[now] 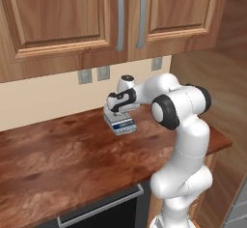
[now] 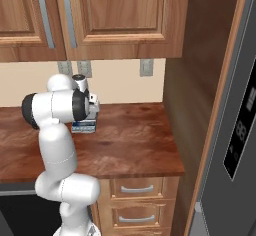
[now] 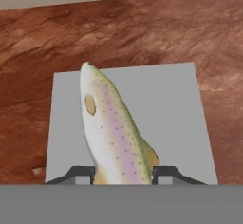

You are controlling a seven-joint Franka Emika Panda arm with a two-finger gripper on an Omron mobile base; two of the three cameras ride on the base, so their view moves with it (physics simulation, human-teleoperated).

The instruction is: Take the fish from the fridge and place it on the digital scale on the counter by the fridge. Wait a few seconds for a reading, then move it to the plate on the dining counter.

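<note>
Fish [image 3: 111, 133] is hanging clamped between the jaws, directly over the pale top of the digital scale [image 3: 166, 109] on the worktop [image 1: 58, 159] — releasing off-centre is risking it sliding off the edge, since its head is already reaching past the far rim.

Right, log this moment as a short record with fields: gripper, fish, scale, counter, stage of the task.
gripper: gripper shut on the fish, a fingertip on either side of its mid-body
fish: fish held over the digital scale, head pointing away from the hand; contact with the top cannot be told
scale: digital scale flat on the counter, under the hand
counter: counter dark reddish-brown wood, below wall cabinets
stage: fish at the scale, not yet released
</note>
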